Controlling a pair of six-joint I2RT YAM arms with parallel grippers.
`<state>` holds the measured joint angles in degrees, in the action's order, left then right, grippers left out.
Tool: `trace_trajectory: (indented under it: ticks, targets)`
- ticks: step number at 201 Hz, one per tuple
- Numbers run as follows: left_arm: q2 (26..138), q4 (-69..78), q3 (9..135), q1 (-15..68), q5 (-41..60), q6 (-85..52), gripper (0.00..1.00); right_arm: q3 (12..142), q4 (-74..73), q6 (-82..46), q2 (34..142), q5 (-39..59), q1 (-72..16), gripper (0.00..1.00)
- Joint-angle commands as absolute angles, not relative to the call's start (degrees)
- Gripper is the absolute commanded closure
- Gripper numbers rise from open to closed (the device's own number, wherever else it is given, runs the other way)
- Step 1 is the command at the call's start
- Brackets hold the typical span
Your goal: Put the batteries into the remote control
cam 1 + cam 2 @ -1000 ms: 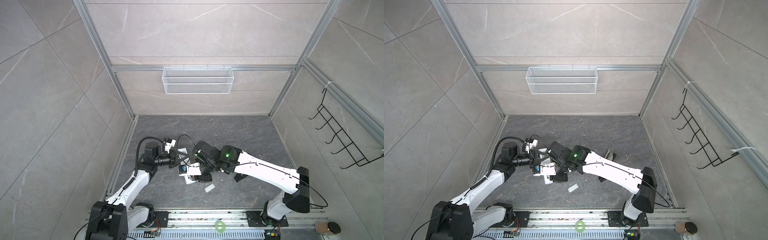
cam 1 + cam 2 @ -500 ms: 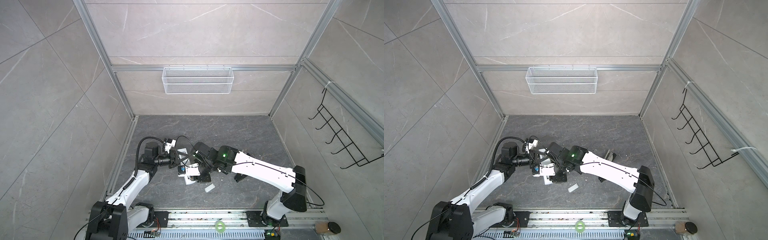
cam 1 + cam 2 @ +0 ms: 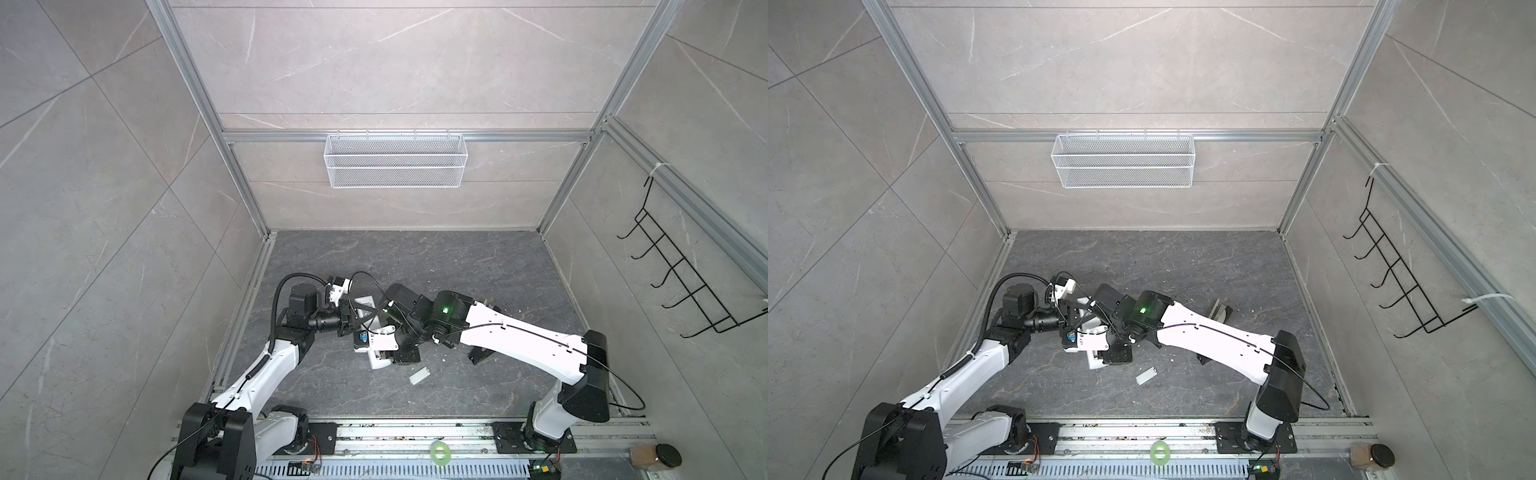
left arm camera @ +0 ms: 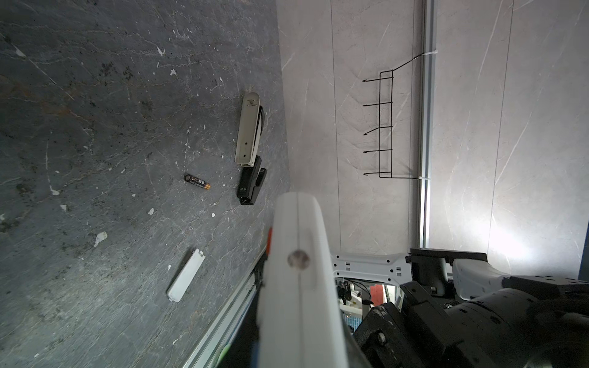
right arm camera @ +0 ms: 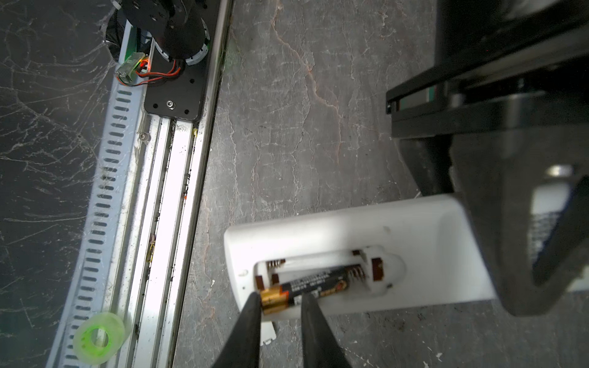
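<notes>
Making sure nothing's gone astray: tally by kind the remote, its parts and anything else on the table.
remote control: 1
batteries: 2, one partly in the remote's bay, one loose on the table
loose cover: 1
staplers: 2
Total: 6

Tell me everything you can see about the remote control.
The remote control is a slim white plastic bar, held off the table with its plain back showing. The cover is off, so the battery bay is open, springs visible. The left gripper clamps one end. One battery lies slanted in the bay, its gold end next to the open right gripper.
</notes>
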<state>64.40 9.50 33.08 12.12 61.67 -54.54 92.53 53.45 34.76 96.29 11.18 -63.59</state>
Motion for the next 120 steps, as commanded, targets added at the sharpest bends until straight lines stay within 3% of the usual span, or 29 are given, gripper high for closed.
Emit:
trace_trajectory:
  ticks: [1, 120]
  targets:
    - [63.3, 12.5, 34.1, 12.2, 64.2, -55.1, 1.00, 93.9, 54.8, 35.3, 97.7, 9.9, -64.2, 0.76]
    - [62.7, 12.8, 33.6, 12.3, 64.8, -55.2, 1.00, 95.7, 55.1, 33.8, 101.1, 5.5, -64.2, 0.78]
